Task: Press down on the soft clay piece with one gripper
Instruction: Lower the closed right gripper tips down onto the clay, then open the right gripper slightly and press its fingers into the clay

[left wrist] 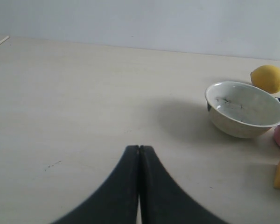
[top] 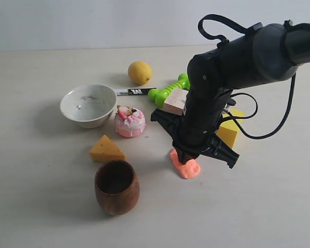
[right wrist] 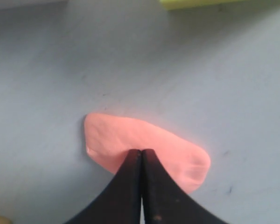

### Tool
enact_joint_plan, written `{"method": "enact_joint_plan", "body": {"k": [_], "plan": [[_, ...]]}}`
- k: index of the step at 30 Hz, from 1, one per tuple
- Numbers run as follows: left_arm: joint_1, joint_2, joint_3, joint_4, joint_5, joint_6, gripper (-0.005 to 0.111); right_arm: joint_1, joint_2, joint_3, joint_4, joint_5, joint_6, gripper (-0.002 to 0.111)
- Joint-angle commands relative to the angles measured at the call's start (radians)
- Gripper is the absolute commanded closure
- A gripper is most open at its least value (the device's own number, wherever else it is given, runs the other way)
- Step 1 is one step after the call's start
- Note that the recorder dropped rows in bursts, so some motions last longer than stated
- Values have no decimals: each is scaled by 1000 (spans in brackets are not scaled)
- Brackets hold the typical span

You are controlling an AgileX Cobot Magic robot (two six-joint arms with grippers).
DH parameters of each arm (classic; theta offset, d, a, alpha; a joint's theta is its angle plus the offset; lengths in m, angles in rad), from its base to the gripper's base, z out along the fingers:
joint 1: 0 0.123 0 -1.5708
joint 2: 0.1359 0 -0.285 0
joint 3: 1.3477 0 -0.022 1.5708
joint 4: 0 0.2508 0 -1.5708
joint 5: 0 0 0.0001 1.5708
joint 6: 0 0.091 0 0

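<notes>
The soft clay piece [top: 185, 167] is a flat salmon-orange blob lying on the table to the right of the wooden cup. My right gripper [top: 184, 156] stands straight over it, shut with nothing between its fingers, and hides the clay's far part. In the right wrist view the closed tips of that gripper [right wrist: 141, 151] rest on the middle of the clay [right wrist: 126, 137], which spreads out to both sides. My left gripper [left wrist: 139, 147] is shut and empty over bare table; it does not show in the exterior view.
Around the clay stand a wooden cup [top: 117, 186], a yellow cheese wedge [top: 106, 149], a pink-and-white toy cake [top: 129, 122], a white bowl [top: 88, 105], a lemon [top: 139, 72], a wooden cube [top: 175, 101], a green toy [top: 168, 89], a marker [top: 132, 91] and a yellow block [top: 229, 129].
</notes>
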Motion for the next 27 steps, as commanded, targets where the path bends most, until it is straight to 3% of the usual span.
{"method": "enact_joint_plan", "body": {"k": [1, 27], "plan": [[-6, -7, 0, -8, -8, -6, 107, 0, 44, 6, 42, 10, -52, 108], [-6, -7, 0, -8, -8, -6, 107, 0, 96, 6, 114, 41, -165, 108]]}}
